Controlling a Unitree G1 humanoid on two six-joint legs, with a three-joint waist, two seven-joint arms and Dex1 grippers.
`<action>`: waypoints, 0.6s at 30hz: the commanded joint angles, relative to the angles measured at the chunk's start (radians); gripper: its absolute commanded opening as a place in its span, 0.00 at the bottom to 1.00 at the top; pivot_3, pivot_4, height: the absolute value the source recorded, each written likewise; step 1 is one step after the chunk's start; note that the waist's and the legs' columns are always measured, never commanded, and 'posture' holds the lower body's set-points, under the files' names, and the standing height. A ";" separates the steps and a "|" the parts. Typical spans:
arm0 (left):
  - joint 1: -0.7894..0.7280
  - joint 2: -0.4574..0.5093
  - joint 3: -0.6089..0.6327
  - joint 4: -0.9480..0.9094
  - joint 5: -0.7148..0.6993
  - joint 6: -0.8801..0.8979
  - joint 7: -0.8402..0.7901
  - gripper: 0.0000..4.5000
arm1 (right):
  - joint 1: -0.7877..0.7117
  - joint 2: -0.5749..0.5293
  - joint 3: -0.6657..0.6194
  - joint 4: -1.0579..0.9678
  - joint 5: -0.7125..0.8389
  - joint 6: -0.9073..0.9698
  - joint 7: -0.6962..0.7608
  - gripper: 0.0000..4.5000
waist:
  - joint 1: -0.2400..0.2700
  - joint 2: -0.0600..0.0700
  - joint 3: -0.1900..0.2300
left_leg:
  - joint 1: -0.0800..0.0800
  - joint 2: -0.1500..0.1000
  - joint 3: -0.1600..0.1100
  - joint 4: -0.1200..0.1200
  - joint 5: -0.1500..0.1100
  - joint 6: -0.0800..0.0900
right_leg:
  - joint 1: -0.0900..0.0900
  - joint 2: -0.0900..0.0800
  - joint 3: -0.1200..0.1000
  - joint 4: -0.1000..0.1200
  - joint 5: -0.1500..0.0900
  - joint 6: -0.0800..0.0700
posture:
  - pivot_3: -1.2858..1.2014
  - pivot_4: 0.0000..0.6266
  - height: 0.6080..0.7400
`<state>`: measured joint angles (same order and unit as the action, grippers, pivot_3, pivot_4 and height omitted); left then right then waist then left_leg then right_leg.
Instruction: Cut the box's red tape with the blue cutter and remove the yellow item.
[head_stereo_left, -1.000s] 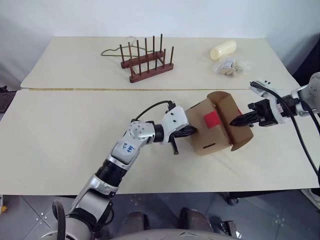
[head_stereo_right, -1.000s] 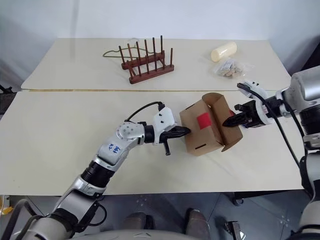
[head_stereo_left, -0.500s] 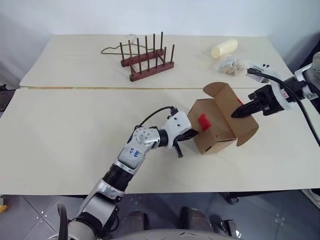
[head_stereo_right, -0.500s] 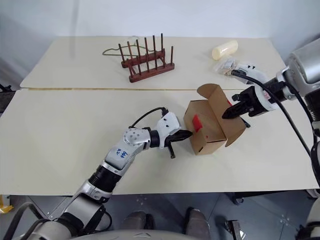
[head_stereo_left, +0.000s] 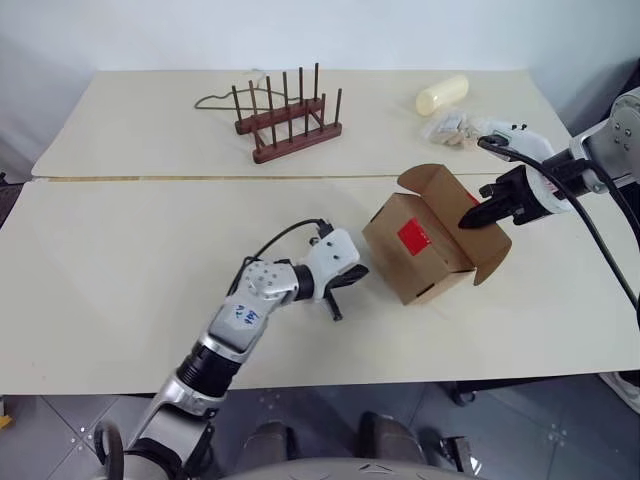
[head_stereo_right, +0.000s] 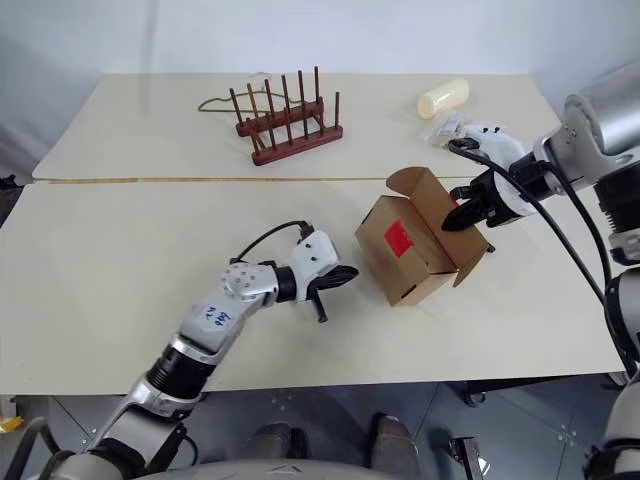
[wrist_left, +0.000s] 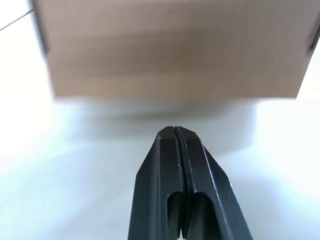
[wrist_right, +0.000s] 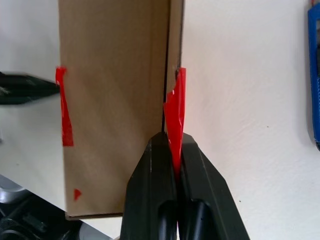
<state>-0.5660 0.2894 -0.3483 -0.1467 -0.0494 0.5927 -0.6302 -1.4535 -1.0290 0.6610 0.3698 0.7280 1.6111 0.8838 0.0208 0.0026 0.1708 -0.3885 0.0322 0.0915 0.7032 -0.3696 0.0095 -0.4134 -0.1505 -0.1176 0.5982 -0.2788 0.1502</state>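
Note:
The brown box (head_stereo_left: 420, 250) lies on the near table with its lid flap (head_stereo_left: 480, 235) swung open. A square of red tape (head_stereo_left: 413, 236) sits on its upper face. My right gripper (head_stereo_left: 468, 221) is shut on the flap's edge, pinching a torn strip of red tape (wrist_right: 175, 112) there. My left gripper (head_stereo_left: 357, 272) is shut and empty, pointing at the box's near side with a small gap between them. The blue cutter (wrist_right: 314, 75) lies on the table beyond the box in the right wrist view. The yellow item is hidden.
On the far table stand a wooden peg rack (head_stereo_left: 287, 125) with a clothes hanger behind it, a pale cream cylinder (head_stereo_left: 443, 95) and a clear bag of small pieces (head_stereo_left: 455, 127). A seam (head_stereo_left: 200, 179) runs between the two tables.
My left gripper has drawn back to the left and no longer touches the box. The right gripper has risen a little with the flap, and the box has turned slightly.

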 joint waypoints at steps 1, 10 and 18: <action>0.007 0.035 0.012 -0.113 -0.022 0.038 -0.034 0.00 | -0.021 -0.040 0.024 -0.071 0.118 0.003 -0.076 0.00 | 0.003 0.000 0.000 | 0.000 0.000 0.000 0.000 0.000 0.000 | 0.000 0.000 0.000 0.000 0.000 0.000 | 0.52 0.24 1.00; 0.008 0.065 0.075 -0.219 -0.126 0.119 -0.088 0.00 | -0.024 -0.082 -0.008 -0.190 0.292 0.003 -0.287 0.00 | 0.004 0.000 0.000 | -0.001 0.000 0.000 -0.001 0.000 0.000 | 0.000 0.000 0.000 -0.001 0.000 0.000 | 0.52 0.24 1.00; -0.072 0.121 0.169 -0.229 -0.235 0.133 -0.145 0.00 | 0.019 -0.082 -0.065 -0.261 0.425 0.003 -0.430 0.00 | 0.007 0.000 0.000 | -0.001 0.000 0.000 0.000 0.000 0.000 | 0.000 0.000 0.000 -0.001 0.000 0.000 | 0.52 0.24 1.00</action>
<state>-0.6258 0.4097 -0.1726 -0.3711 -0.2742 0.7480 -0.7695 -1.4423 -1.0963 0.6377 0.1310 1.1194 1.6109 0.4844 0.0277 0.0023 0.1709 -0.3899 0.0320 0.0912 0.7036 -0.3698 0.0100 -0.4137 -0.1507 -0.1179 0.5972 -0.2788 0.1502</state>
